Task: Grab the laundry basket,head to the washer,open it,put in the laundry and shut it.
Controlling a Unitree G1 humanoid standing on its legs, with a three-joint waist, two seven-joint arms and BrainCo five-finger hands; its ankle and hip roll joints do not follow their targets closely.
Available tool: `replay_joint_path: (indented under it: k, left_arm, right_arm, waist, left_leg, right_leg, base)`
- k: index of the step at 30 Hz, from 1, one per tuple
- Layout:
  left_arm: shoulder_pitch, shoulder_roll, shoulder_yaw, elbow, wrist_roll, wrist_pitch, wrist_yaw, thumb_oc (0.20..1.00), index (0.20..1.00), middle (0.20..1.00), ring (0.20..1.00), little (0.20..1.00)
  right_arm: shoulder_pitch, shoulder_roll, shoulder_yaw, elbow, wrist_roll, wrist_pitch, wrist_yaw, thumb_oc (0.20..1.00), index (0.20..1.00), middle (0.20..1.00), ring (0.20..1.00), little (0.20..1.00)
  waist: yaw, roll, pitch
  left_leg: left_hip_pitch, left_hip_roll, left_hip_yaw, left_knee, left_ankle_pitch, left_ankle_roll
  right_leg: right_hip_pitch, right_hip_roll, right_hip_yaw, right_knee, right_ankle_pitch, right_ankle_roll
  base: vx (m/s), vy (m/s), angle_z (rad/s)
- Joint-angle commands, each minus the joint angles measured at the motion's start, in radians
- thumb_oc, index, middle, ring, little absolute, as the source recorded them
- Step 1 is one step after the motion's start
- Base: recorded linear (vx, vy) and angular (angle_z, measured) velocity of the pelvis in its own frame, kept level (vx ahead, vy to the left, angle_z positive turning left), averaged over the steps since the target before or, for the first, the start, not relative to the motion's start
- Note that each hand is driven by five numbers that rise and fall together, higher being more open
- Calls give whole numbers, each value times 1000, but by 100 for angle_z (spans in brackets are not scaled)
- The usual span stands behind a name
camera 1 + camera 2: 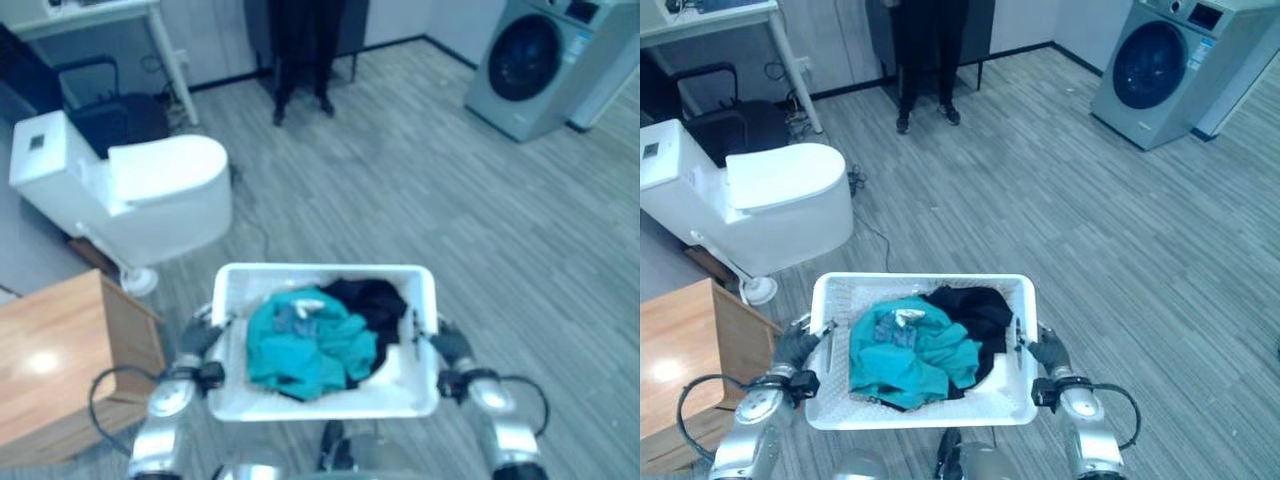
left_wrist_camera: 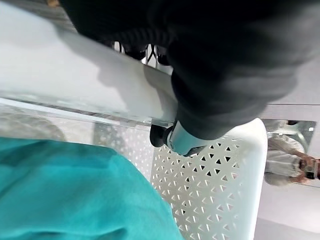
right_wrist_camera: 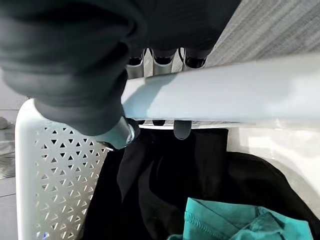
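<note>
Now the left hand [image 1: 797, 345] and right hand [image 1: 1049, 352] curl round the basket [image 1: 923, 415] rims, laundry [image 1: 910, 350] inside; carrying it level toward the washer [image 1: 1160, 70] should stop spills.

Head eyes downward, wrist cameras close on basket [image 1: 325, 400]

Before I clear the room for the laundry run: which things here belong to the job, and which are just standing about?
Part of the job:
- white laundry basket, gripped at its sides by the left hand and right hand
- teal garment and black garment inside it
- washer, door shut

Just standing about:
- toilet
- wooden table
- a person's legs
</note>
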Motion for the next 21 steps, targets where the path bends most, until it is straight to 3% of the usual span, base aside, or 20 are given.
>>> replay_joint_path:
  k: [1, 5, 7, 9, 10, 11, 13, 14, 15, 19, 21]
  left_arm:
    - [-17, 94, 14, -95, -7, -83, -1, 200, 200, 200, 200, 200]
    - [-21, 132, 23, -76, 2, -81, 6, 200, 200, 200, 200, 200]
    - [-24, 142, 17, -69, 6, -81, 7, 200, 200, 200, 200, 200]
    - [-31, 151, 8, -61, 4, -85, 7, 200, 200, 200, 200, 200]
    - [-30, 158, 4, -49, -2, -85, 7, 200, 200, 200, 200, 200]
    - [-30, 158, 4, -49, -2, -85, 7, 200, 200, 200, 200, 200]
    - [-28, 166, 10, -32, -4, -87, 7, 200, 200, 200, 200, 200]
    - [-29, 166, 10, -31, -4, -87, 7, 200, 200, 200, 200, 200]
    - [-33, 170, 11, -17, -1, -83, 3, 200, 200, 200, 200, 200]
    - [-42, 163, 11, -9, -2, -77, -4, 200, 200, 200, 200, 200]
    - [-44, 162, 10, -9, -5, -77, -6, 200, 200, 200, 200, 200]
  right_arm:
    - [-23, 20, -32, -153, 81, -104, 44, 200, 200, 200, 200, 200]
    - [12, 28, -70, -166, 81, -92, 40, 200, 200, 200, 200, 200]
    - [28, 31, -88, -171, 82, -87, 36, 200, 200, 200, 200, 200]
    - [52, 34, -116, -180, 89, -78, 40, 200, 200, 200, 200, 200]
    - [58, 38, -135, -181, 93, -72, 46, 200, 200, 200, 200, 200]
    - [58, 38, -136, -181, 93, -72, 46, 200, 200, 200, 200, 200]
    - [57, 48, -143, -174, 96, -71, 56, 200, 200, 200, 200, 200]
    - [57, 48, -144, -173, 96, -71, 56, 200, 200, 200, 200, 200]
    - [53, 63, -144, -157, 102, -69, 68, 200, 200, 200, 200, 200]
    - [45, 88, -140, -128, 111, -69, 80, 200, 200, 200, 200, 200]
    - [46, 92, -140, -127, 115, -68, 84, 200, 200, 200, 200, 200]
  waist:
    - [14, 36, -82]
    - [8, 26, -58]
    - [2, 25, -47]
    - [-6, 25, -19]
    - [-2, 21, 1]
    - [-3, 21, 2]
    - [14, 32, 17]
    - [13, 30, 15]
    - [30, 55, 14]
    - [56, 69, 16]
    - [60, 68, 21]
  left_leg:
    - [29, 64, 34, -118, 270, 3]
    - [-76, 75, 50, 114, 299, 24]
    - [-106, 64, 45, 139, 291, 29]
    - [-181, 10, 37, 153, 259, 25]
    - [-257, -58, 43, 126, 188, 10]
    - [-257, -58, 41, 129, 185, 11]
    - [-295, -140, 44, 22, 120, -15]
    - [-296, -142, 44, 18, 123, -14]
    - [-324, -197, 38, -212, 120, -19]
    - [-372, -241, -9, -365, 145, -21]
    - [-383, -246, -15, -377, 147, -21]
  right_leg:
    - [45, -143, 29, -155, 193, 149]
    - [124, -123, 62, -209, 194, 111]
    - [139, -121, 63, -221, 197, 105]
    - [172, -128, 47, -246, 198, 106]
    - [192, -134, 41, -262, 197, 117]
    - [195, -134, 40, -262, 195, 117]
    - [213, -125, 53, -267, 189, 129]
    - [211, -126, 52, -267, 189, 129]
    - [224, -96, 66, -259, 172, 134]
    - [244, -70, 105, -231, 148, 129]
    - [247, -69, 115, -224, 146, 128]
  base:
    - [73, -177, 12]
    - [74, -228, -36]
    - [39, -115, 10]
    - [45, -87, 17]
    - [37, -40, 46]
    - [47, -11, 54]
    - [44, 27, 15]
    - [168, 69, -17]
    - [149, 50, -19]
    - [196, 44, -13]
    - [149, 29, -40]
